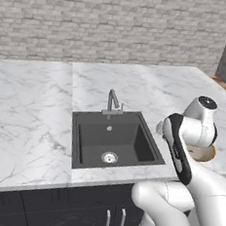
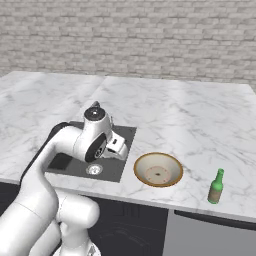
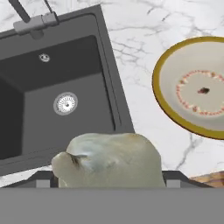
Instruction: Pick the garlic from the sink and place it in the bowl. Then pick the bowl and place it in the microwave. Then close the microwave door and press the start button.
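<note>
The garlic (image 3: 109, 159), a whitish-grey lumpy bulb, sits between my fingertips, with the gripper (image 3: 109, 180) shut on it. I hold it above the counter strip between the dark-grey sink (image 3: 48, 118) and the bowl (image 3: 192, 87). The bowl (image 2: 158, 170) has a tan rim and an empty cream inside, and stands right of the sink (image 2: 65, 162). My hand (image 2: 119, 148) hangs over the sink's right edge. The arm partly hides the bowl (image 1: 202, 154) in the left base view. The microwave and its door are out of view.
A green bottle (image 2: 216, 187) stands near the counter's front edge, right of the bowl. The faucet (image 1: 112, 102) rises behind the basin, and the steel drain (image 1: 109, 157) lies in its floor. Marble counter (image 1: 31, 122) spreads left of and behind the sink.
</note>
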